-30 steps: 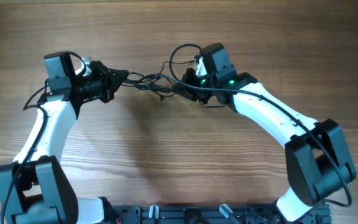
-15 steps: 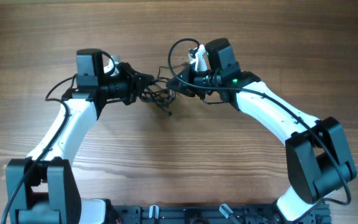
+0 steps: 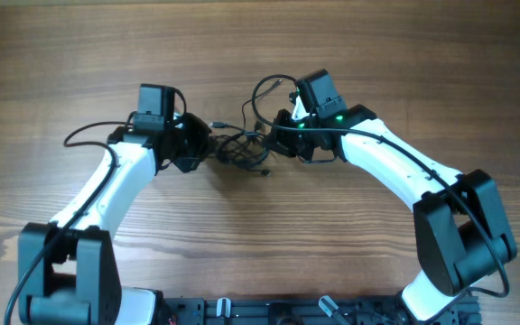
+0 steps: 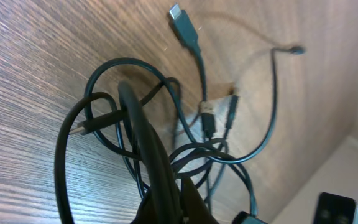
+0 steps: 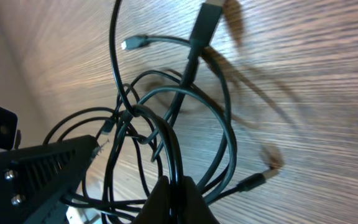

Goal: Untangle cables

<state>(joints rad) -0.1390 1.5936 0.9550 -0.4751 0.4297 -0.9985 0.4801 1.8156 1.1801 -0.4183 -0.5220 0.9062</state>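
- Both claws pinched tight: left claw (image 3: 204, 149) has strands of the cables (image 3: 240, 153) clamped between its fingers, and right claw (image 3: 276, 144) has strands clamped at the other side of the bunch.
- Table (image 3: 79, 54): plain wood, with the bunch near its middle. I can't tell whether it hangs just above the wood or rests on it.
- Here's the key line-up: the bunch sits squarely between the two claws, and its long axis runs left to right along the line joining them. Neither arm is nearer, as each has an end.
- It looks slack and knotted, so my call is a pull apart along that axis.
- A loop (image 3: 262, 90) arcs out past the right claw.
- One plug (image 4: 180, 15) dangles free in the left wrist view.
- A silvery tip (image 5: 127, 43) shows in the right wrist view.
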